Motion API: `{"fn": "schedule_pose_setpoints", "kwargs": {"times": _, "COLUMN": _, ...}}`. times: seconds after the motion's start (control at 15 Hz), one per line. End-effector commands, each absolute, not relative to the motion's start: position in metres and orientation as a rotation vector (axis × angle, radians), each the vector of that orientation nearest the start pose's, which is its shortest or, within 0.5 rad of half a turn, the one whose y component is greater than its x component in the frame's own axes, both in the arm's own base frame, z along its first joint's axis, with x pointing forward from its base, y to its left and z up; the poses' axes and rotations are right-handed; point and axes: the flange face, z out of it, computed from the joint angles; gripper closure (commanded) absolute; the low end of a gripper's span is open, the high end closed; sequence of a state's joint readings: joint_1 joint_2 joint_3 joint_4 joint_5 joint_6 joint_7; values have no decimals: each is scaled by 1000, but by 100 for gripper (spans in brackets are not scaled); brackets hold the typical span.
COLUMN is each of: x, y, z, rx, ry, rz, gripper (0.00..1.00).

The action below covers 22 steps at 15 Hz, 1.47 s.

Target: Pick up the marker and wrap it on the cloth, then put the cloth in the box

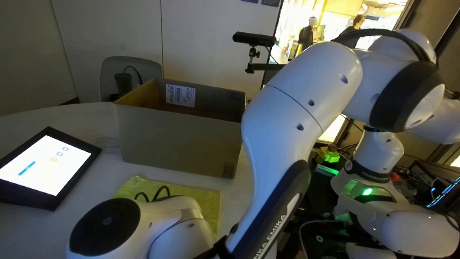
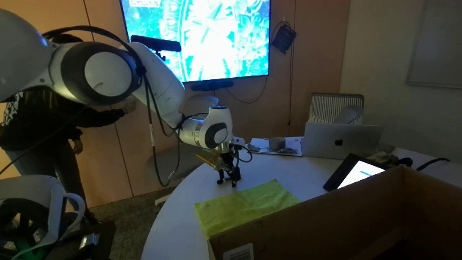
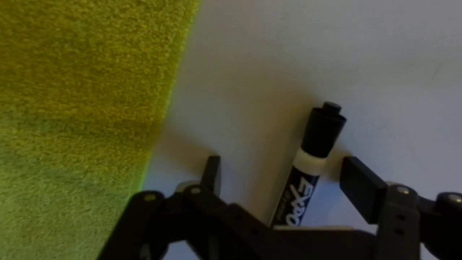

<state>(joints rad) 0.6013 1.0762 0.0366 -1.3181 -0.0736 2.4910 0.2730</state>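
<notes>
Marker (image 3: 309, 163) lies on white table (image 3: 393, 86), between widely parted jaws of tool (image 3: 282, 172); cloth (image 3: 72, 108) near.

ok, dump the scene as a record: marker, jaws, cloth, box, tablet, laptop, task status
marker: black with a white band, lying on the table beside the cloth, not on it
jaws: open, marker between them, a gap visible on each side near its cap
cloth: yellow-green, spread on the table, not wrapped
box: cardboard, open-topped, on the table near the cloth; contents not fully visible
tablet: on the table, screen lit
laptop: on the table
status: marker not gripped; wrapping and boxing not done
</notes>
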Motion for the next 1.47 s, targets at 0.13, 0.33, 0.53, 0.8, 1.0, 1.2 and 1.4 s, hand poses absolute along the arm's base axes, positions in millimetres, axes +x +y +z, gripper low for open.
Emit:
{"fn": "schedule_pose_setpoints", "kwargs": {"times": 0.13, "x": 607, "y": 434, "z": 91, "rx": -3089, "ry": -611, "rz": -126, "gripper": 64}}
{"fn": "schedule_pose_setpoints", "kwargs": {"times": 0.33, "x": 608, "y": 433, "z": 93, "rx": -3097, "ry": -609, "rz": -105, "gripper": 88}}
{"fn": "schedule_pose_setpoints", "kwargs": {"times": 0.53, "x": 607, "y": 432, "z": 94, "rx": -3106, "ry": -609, "rz": -88, "gripper": 97}}
{"fn": "schedule_pose_setpoints", "kwargs": {"times": 0.8, "x": 608, "y": 428, "z": 99, "rx": -3121, "ry": -603, "rz": -46, "gripper": 93}}
{"fn": "schedule_pose_setpoints", "kwargs": {"times": 1.0, "x": 610, "y": 422, "z": 114, "rx": -3129, "ry": -600, "rz": -8, "gripper": 93}}
{"fn": "schedule_pose_setpoints", "kwargs": {"times": 1.2, "x": 613, "y": 412, "z": 131, "rx": -3136, "ry": -581, "rz": 15, "gripper": 94}}
{"fn": "schedule_pose_setpoints", "kwargs": {"times": 1.4, "x": 622, "y": 390, "z": 155, "rx": -3145, "ry": -530, "rz": 10, "gripper": 94}}
